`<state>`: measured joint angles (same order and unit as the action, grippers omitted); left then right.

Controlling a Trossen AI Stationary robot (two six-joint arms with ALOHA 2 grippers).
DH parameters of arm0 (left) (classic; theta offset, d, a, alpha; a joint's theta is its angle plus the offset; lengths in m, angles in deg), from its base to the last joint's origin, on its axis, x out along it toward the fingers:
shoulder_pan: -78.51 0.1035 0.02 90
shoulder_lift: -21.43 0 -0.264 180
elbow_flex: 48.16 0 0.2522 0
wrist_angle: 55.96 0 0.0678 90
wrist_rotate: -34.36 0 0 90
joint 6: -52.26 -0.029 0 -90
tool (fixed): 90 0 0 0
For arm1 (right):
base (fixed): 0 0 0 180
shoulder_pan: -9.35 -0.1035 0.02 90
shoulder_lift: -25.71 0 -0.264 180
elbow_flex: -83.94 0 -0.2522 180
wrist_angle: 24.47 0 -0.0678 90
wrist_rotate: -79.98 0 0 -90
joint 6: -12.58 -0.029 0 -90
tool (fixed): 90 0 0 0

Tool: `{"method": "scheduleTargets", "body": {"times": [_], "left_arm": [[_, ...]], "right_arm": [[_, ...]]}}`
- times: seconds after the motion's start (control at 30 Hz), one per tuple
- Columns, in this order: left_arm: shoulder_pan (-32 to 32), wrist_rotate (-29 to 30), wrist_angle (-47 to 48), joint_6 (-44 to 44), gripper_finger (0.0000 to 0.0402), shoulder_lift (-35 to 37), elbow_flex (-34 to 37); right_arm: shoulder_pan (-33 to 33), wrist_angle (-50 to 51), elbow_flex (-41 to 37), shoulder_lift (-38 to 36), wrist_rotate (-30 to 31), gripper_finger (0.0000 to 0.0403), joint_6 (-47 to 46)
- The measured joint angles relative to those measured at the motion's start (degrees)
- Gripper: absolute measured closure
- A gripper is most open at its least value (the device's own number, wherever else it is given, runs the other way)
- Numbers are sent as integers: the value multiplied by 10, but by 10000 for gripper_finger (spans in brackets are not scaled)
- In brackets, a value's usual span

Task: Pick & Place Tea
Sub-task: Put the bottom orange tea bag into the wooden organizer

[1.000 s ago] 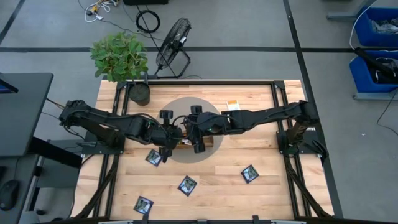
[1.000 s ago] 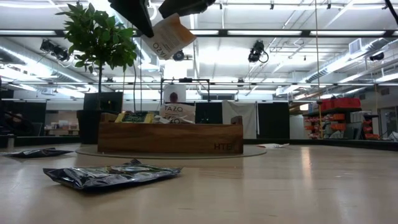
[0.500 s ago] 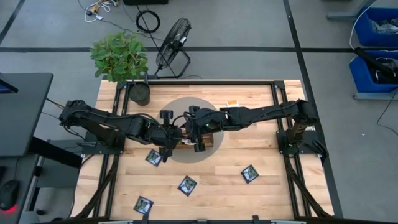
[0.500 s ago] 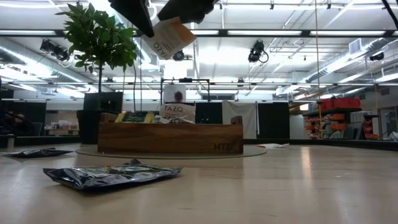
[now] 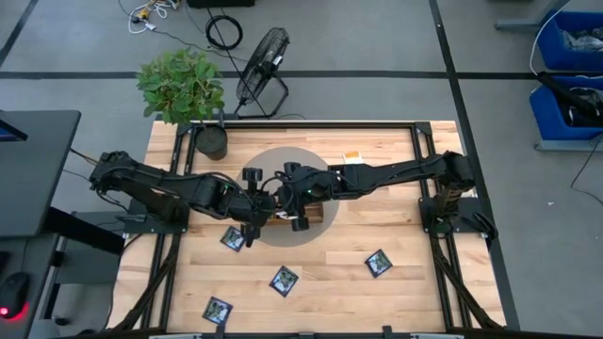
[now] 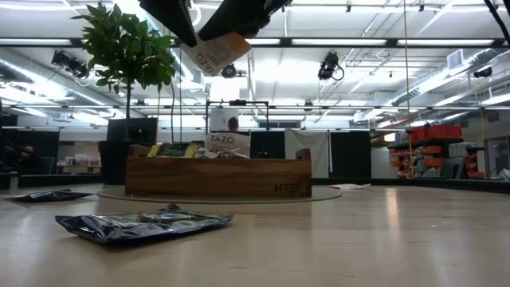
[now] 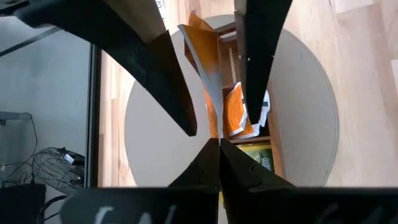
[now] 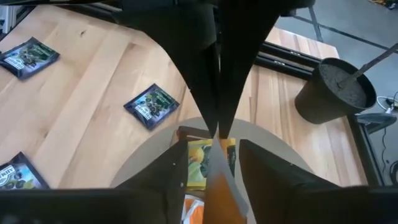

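Observation:
My left gripper is shut on an orange-and-white tea sachet, high above the long brown wooden tray. My right gripper faces it from the other side. It is open, with one finger on each side of the same sachet, and a gap shows between each finger and the paper. The tray stands on a grey round mat and holds yellow-green and orange-and-white sachets. In the high view both arms hide the held sachet. My left gripper pinches the sachet by one edge between its two fingers. The fingers slant down from the table's left side. The sachet sticks out beyond the fingertips, tilted and lifted clear of the tray.
Several dark navy sachets lie flat on the near half of the table. One orange sachet lies at the far side. A potted plant stands at the far left corner.
My right gripper has moved a little down over the sachet held by my left gripper. The sachet has stayed where it was.

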<state>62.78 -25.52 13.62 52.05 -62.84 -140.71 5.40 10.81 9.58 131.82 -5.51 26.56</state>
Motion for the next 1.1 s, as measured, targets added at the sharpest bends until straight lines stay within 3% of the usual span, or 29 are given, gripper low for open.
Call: {"method": "scheduleTargets", "body": {"times": [0.7,0.9,1.1], "left_arm": [[0,-50,13,11,400,0,0],[1,-51,16,11,400,0,0],[1,-50,16,15,399,0,0]], "right_arm": [[0,2,0,-2,2,276,0],[0,12,0,-2,1,314,3],[-3,13,0,-2,0,376,21]]}}
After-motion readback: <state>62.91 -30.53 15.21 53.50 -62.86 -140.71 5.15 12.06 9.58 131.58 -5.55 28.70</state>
